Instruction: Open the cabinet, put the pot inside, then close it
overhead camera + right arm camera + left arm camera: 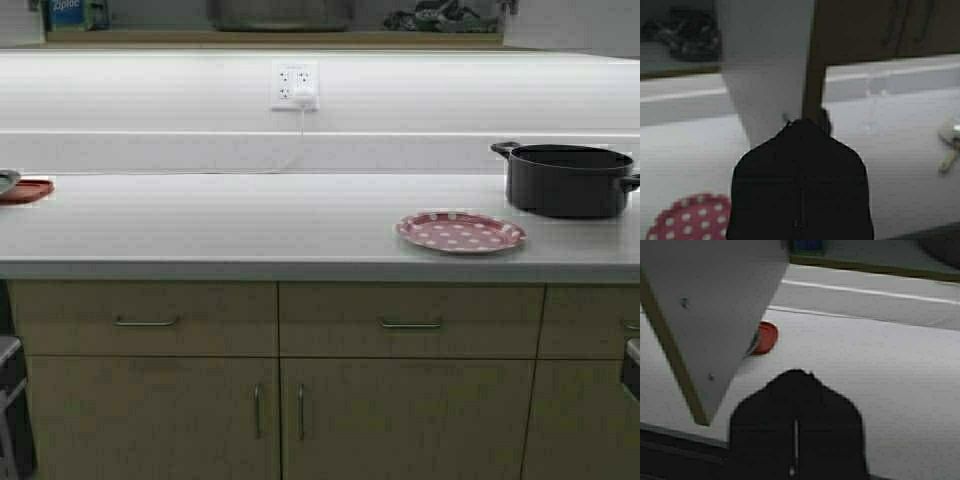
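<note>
High view: the wide metal pot (pixel 280 12) already sits on my open cabinet's wooden shelf (pixel 270 38), only its rounded base showing. Below, on the smooth pale counter (pixel 250 220), a smaller near-black pot (pixel 568 180) stands behind a round red plate with white dots (pixel 461 231). My left pincer (pixel 796 377) looks pressed together beside a flat grey door panel (pixel 705 305); my right pincer (pixel 802 125) touches another door's edge (pixel 812 60), its jaws shut.
</note>
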Controlling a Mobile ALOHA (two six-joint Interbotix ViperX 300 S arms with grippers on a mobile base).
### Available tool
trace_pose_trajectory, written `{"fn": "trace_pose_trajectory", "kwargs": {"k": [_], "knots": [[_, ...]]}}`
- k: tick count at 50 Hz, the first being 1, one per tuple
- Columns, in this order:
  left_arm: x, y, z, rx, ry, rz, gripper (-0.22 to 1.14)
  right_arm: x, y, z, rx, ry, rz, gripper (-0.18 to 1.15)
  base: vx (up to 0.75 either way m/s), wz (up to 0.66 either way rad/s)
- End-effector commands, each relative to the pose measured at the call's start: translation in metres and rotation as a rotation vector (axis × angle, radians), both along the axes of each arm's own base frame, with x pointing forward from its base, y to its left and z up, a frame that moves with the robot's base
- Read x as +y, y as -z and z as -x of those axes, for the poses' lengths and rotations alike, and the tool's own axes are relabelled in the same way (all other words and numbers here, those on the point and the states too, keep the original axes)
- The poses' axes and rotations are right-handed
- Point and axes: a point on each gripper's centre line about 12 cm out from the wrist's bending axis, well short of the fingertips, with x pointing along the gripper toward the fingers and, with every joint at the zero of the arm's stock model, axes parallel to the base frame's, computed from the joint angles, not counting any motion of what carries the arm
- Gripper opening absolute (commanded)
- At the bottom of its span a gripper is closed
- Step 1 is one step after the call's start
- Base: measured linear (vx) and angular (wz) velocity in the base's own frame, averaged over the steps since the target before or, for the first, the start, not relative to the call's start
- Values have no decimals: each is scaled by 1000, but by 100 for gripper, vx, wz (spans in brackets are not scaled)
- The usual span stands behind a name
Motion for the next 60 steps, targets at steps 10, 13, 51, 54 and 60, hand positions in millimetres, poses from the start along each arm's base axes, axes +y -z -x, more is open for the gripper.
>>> {"fn": "trace_pose_trajectory", "kwargs": {"k": [10, 13, 51, 54, 60], "knots": [[93, -35, -25, -31, -213, -11, 3, -49, -45, -31, -61, 116, 26, 7, -9, -1], [107, -37, -38, -32, -230, -13, 3, -55, -45, -42, -51, 123, 24, 7, -7, -2], [142, -39, -169, -72, -150, -32, 3, -46, -29, -136, 0, 35, 10, 7, 0, -1], [128, -42, -169, -76, -127, -33, 3, -30, -33, -139, -9, -2, 13, 7, 1, -1], [97, -51, -161, -86, -80, -34, 3, -2, -41, -137, -27, -62, 16, 7, 1, 0]]}}
